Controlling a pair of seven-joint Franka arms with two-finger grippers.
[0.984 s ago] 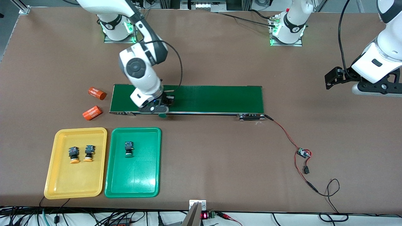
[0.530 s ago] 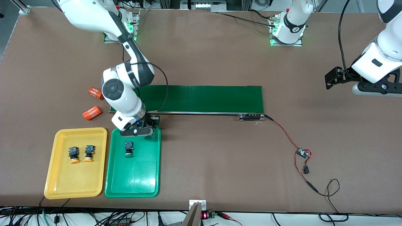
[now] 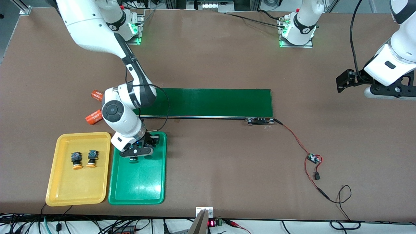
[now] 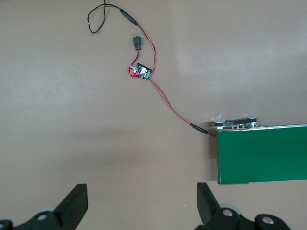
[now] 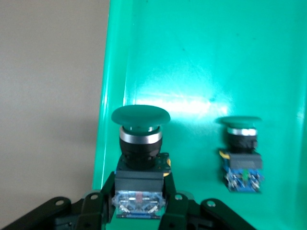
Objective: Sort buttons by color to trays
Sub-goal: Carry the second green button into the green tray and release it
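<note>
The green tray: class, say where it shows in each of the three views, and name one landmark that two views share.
Front view: the green tray lies beside the yellow tray, nearer to the camera than the conveyor belt, under the right gripper.
Left wrist view: not in it.
Right wrist view: the tray fills most of the picture, below the held green button.
Shared landmark: the conveyor belt, in the front and left wrist views.

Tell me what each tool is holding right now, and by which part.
The right tool grips a green-capped button by its black-and-blue body, over the green tray. The left tool is open and holds nothing.
</note>
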